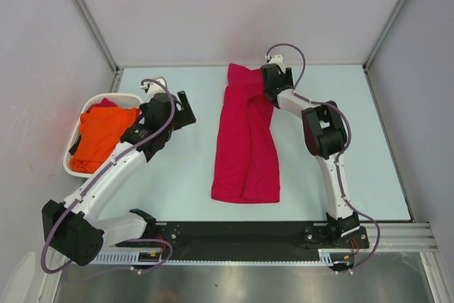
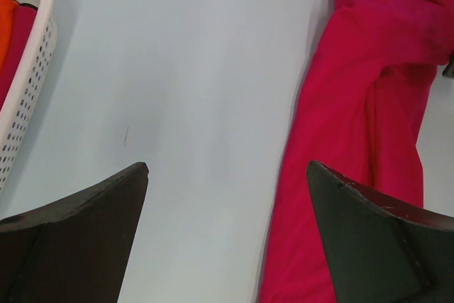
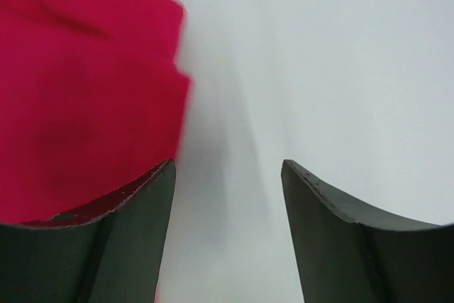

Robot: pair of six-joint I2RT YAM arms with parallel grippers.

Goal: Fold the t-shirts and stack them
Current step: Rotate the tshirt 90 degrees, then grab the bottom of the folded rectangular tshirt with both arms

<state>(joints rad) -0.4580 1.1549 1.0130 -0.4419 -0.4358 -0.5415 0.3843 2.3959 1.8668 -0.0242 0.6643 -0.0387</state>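
Looking down from the overhead camera, I see a pale blue-green counter [image 1: 184, 175] enclosed by plain grey panels, with my two arms reaching in from the near edge. The crimson t-shirt [image 1: 245, 140] lies flat in the middle of the counter. It is folded lengthwise into a long narrow strip that runs from the far side toward the arms, with layers of cloth overlapping near its far end. The orange t-shirt [image 1: 103, 136] sits crumpled in a white basket [image 1: 71, 168] at the counter's left edge. A scrap of magenta cloth [image 1: 105, 103] peeks out at the basket's far end, just beside the orange shirt.

My left fingers [image 2: 85, 232] are spread wide with nothing between them. They hang over bare counter between the basket and the crimson t-shirt, touching neither. Through the left wrist camera I see the basket's perforated wall at the left and the red strip at the right.

My right fingers [image 3: 120, 260] are at the far right corner of the crimson t-shirt. They stand apart, gripping nothing, with only bare counter showing in the gap. In the right wrist camera the shirt's edge fills the upper left, blurred, and one finger overlaps it. I cannot tell whether that finger touches the cloth.
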